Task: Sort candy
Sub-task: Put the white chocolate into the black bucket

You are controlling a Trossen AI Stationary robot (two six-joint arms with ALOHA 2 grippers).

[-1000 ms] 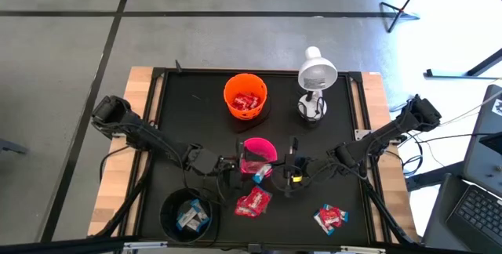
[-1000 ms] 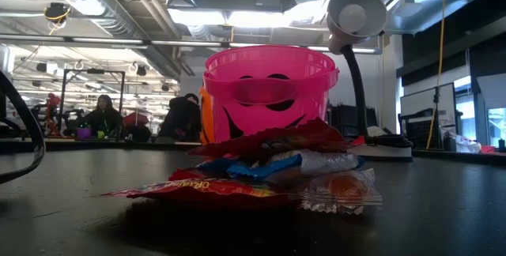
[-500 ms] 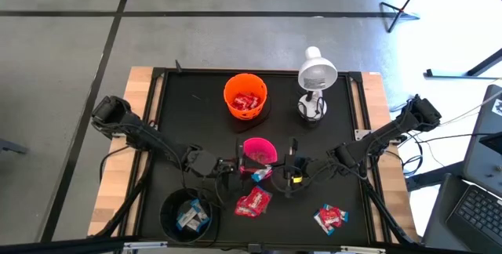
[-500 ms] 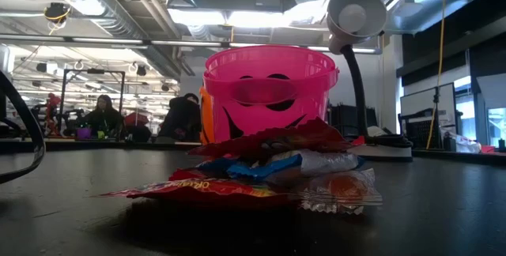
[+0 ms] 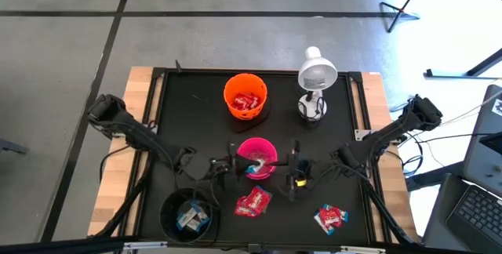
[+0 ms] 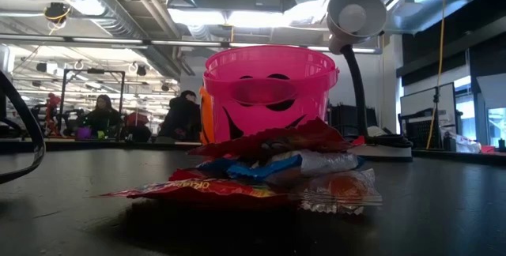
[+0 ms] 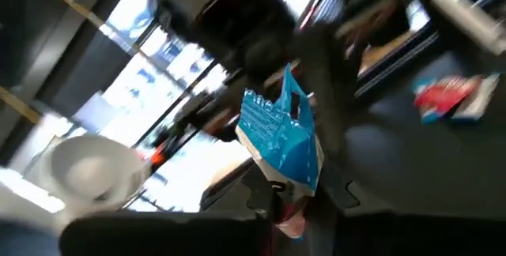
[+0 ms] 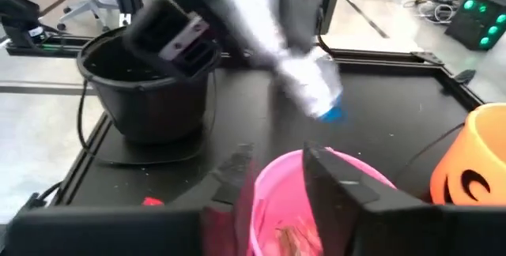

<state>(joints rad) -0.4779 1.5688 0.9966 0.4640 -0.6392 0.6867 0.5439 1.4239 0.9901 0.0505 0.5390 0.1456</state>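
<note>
Pinching a blue-and-white candy (image 7: 281,137), print unreadable: left hand (image 5: 235,164) over pink bowl (image 5: 271,154).

a grey concrete floor (image 5: 70,42) crossed by dark lines surrounds the table (image 5: 180,105), whose black top has wooden edges. beyond it, ceiling ducts (image 6: 118,3) and bright strip lights (image 6: 237,19) hang overhead; seated people (image 6: 103,118) show far left.

Blue-white candy (image 5: 252,165) above pink bowl; red candy piles (image 5: 252,202) on table; more in bowls.
</note>
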